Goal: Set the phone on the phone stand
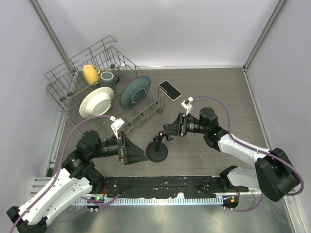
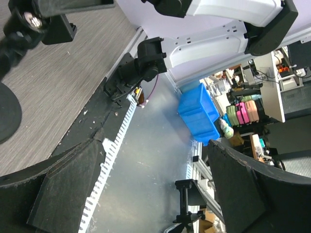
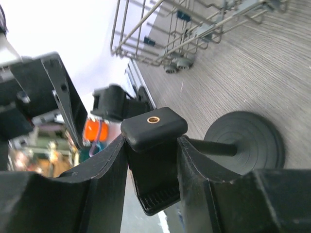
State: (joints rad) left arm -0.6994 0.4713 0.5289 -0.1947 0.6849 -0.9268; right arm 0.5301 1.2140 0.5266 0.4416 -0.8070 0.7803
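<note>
The phone (image 1: 169, 90) lies flat on the table at the back, just right of the dish rack, black screen up. The phone stand (image 1: 157, 151) has its round black base on the table between the arms, with its post leaning right. My right gripper (image 1: 171, 130) is shut on the stand's clamp head (image 3: 153, 127); in the right wrist view both fingers (image 3: 104, 184) press its sides and the disc base (image 3: 245, 141) shows behind. My left gripper (image 1: 142, 155) is open and empty, just left of the base. Its wrist view (image 2: 153, 145) shows the base (image 2: 6, 114) at the left edge.
A grey wire dish rack (image 1: 63, 77) stands at the back left with a yellow mug (image 1: 91, 74), a dark mug (image 1: 108, 77), a white bowl (image 1: 96, 102) and a blue plate (image 1: 135, 91). White walls close the sides and back.
</note>
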